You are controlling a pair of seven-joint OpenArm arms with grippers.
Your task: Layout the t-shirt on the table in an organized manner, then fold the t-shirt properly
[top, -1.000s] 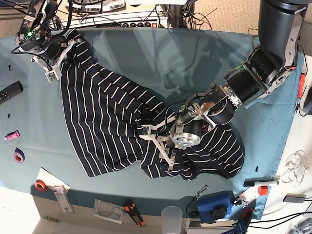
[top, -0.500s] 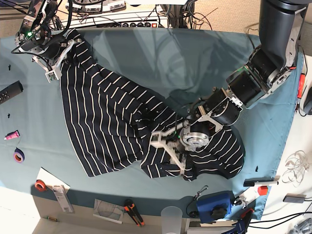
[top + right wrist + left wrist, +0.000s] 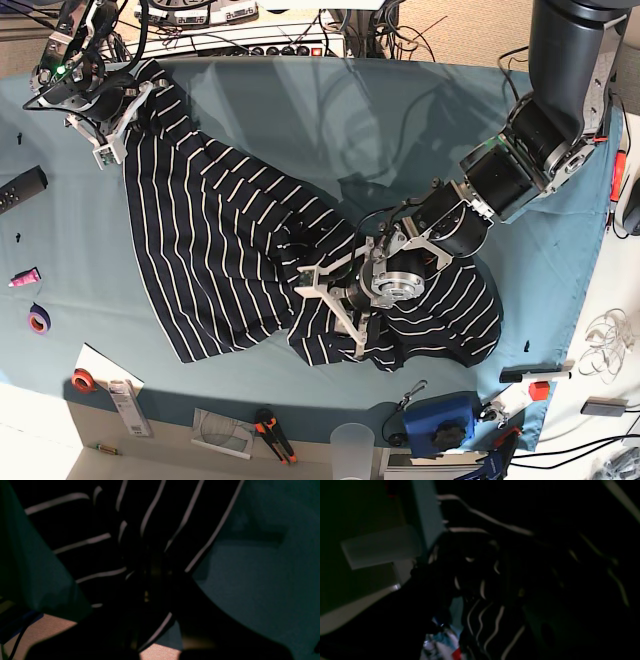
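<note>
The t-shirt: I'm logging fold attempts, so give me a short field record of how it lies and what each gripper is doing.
garment: t-shirt, dark with thin white stripes
surface: table, covered in teal cloth
layout: not flat; stretched diagonally from the far corner to the near side, bunched and rumpled at the near end
right gripper: shut on the t-shirt at the far corner
left gripper: jaws open, over the bunched middle, gripping nothing
fold: not started
nearby: scissors and tape roll by the near edge
</note>
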